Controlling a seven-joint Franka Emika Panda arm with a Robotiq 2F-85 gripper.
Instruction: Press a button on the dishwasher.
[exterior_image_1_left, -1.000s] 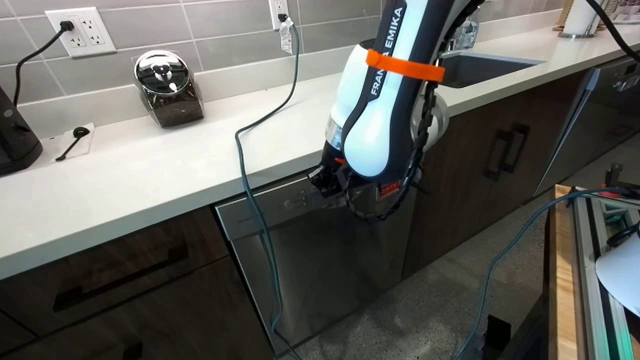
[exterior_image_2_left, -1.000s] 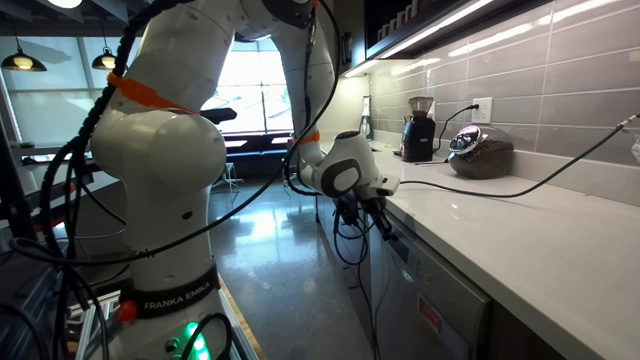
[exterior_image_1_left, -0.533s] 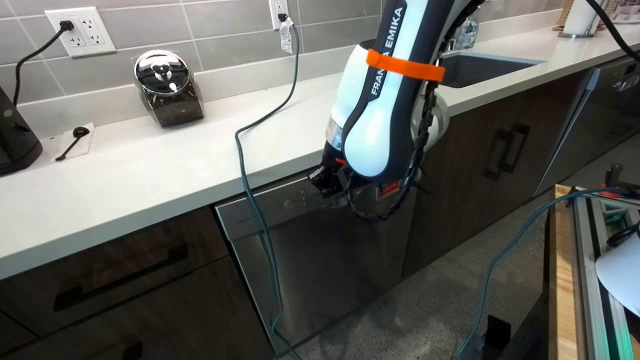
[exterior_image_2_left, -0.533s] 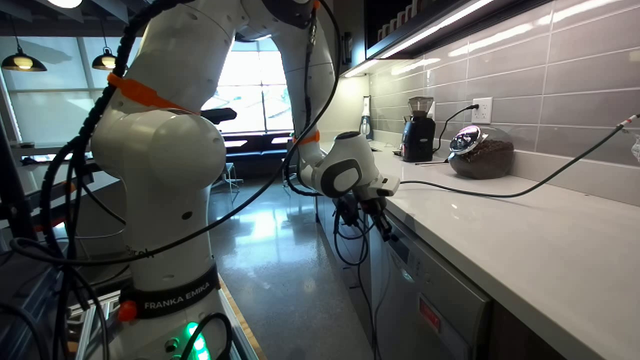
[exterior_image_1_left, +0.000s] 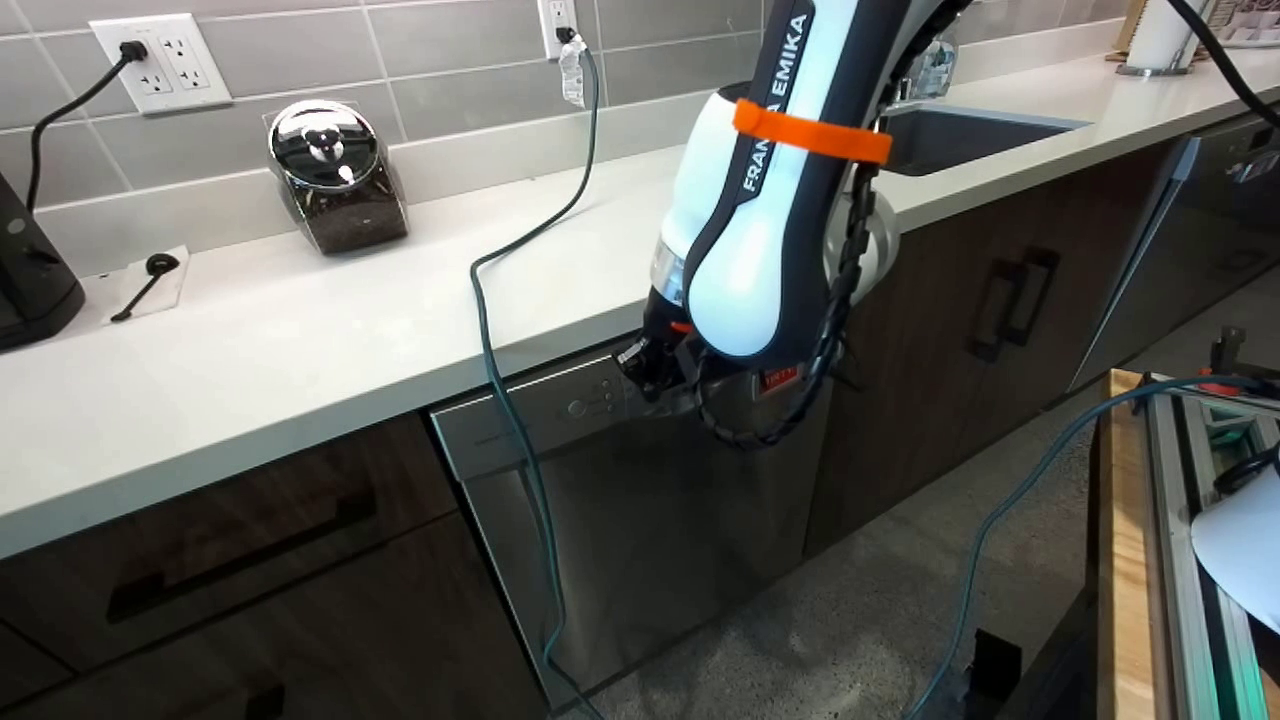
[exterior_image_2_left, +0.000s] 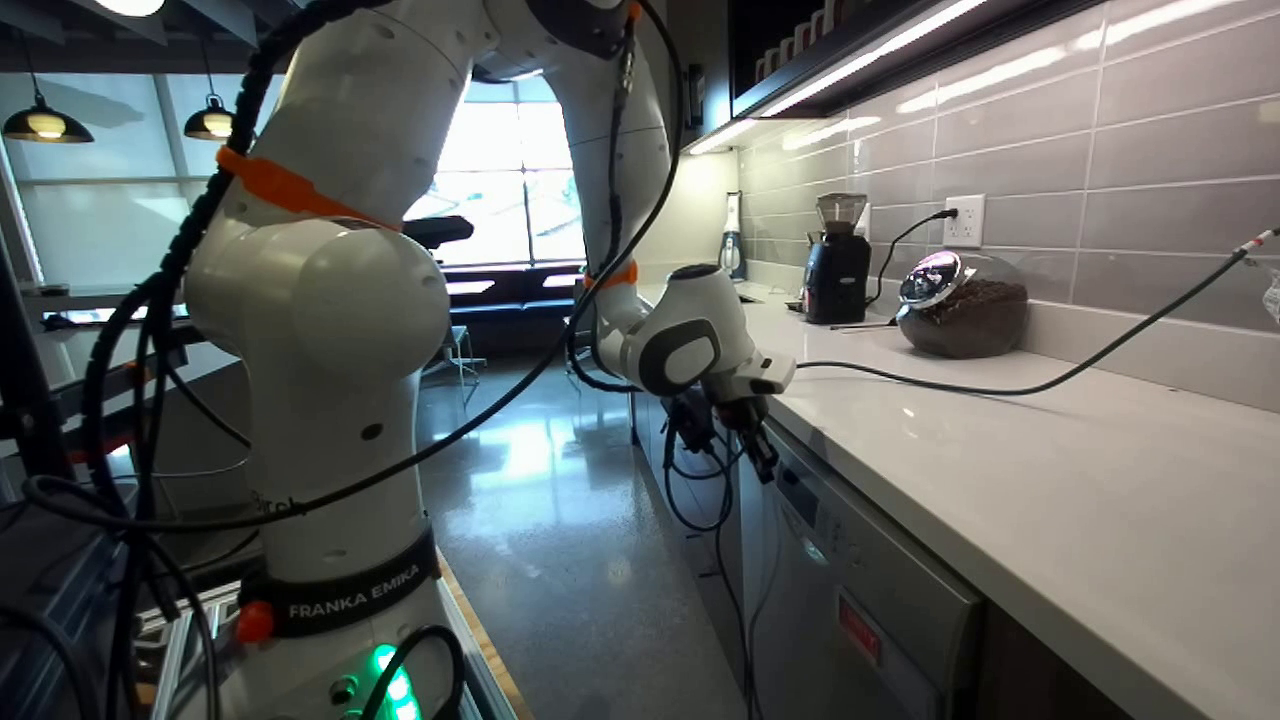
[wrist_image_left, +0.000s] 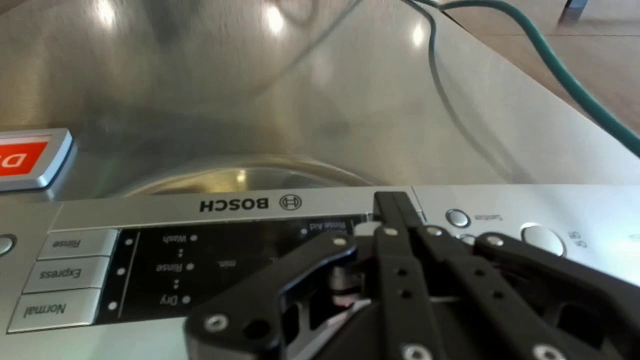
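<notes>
The dishwasher (exterior_image_1_left: 640, 520) has a steel-grey front, also in an exterior view (exterior_image_2_left: 820, 630) and filling the wrist view (wrist_image_left: 280, 115). Its control strip shows upside down there, with a dark display (wrist_image_left: 230, 265), Normal, Express and Rinse keys (wrist_image_left: 62, 274), a round Sanitize button (wrist_image_left: 457, 218) and a larger round button (wrist_image_left: 543, 240). My gripper (wrist_image_left: 395, 197) is shut, fingertips together, nothing between them. Its tips are in front of the display's end. In exterior views the gripper (exterior_image_1_left: 645, 375) points down at the strip; a small gap seems to separate the gripper (exterior_image_2_left: 766, 472) from the panel.
A red sign (exterior_image_2_left: 860, 627) sits on the dishwasher front. A teal cable (exterior_image_1_left: 535, 460) hangs over the counter edge (exterior_image_1_left: 420, 385) and down the front. A glass jar (exterior_image_1_left: 335, 180) stands on the counter. Dark cabinets (exterior_image_1_left: 950, 320) flank the dishwasher.
My gripper has moved slightly back from the dishwasher panel in the last half second, uncovering a little more of the display. Nothing else has visibly moved.
</notes>
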